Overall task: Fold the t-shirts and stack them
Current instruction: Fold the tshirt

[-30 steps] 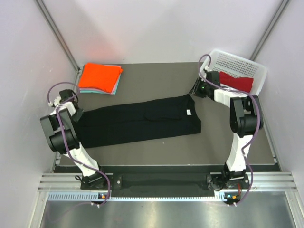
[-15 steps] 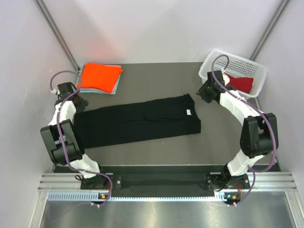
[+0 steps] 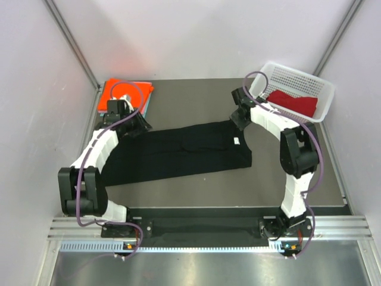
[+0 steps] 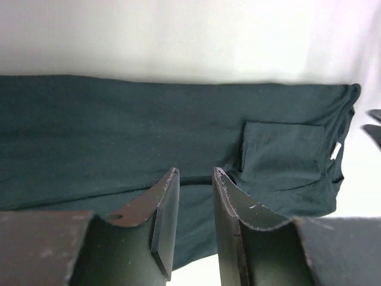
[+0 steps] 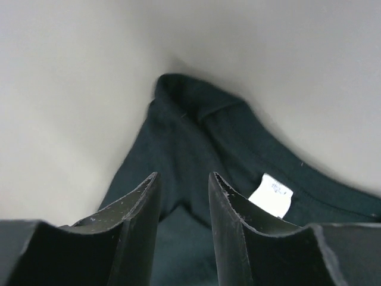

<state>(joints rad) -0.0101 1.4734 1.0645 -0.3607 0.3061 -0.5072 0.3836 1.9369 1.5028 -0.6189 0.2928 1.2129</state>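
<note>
The large black t-shirt (image 3: 178, 152) lies folded into a long strip across the mat, collar end to the right. My left gripper (image 3: 140, 127) is open and empty over the strip's far left edge; its wrist view shows the cloth (image 4: 149, 131) ahead of the gripper (image 4: 195, 173). My right gripper (image 3: 236, 122) is open and empty just above the collar corner, and its wrist view shows the gripper (image 5: 183, 176) over the collar, with the white neck label (image 5: 271, 195) to its right. The orange tee (image 3: 143, 89) lies folded on the teal one (image 3: 146, 103) at the back left. The dark red tee (image 3: 294, 101) lies in the basket.
The white mesh basket (image 3: 309, 77) stands at the back right corner. Grey walls close in on both sides and the back. My left arm's cable loops over the orange tee. The arm bases stand at the near edge.
The left arm swung inward: the left gripper went right from the mat's left edge onto the strip's far edge, the right gripper stayed near the collar corner. The shirt lies unchanged.
</note>
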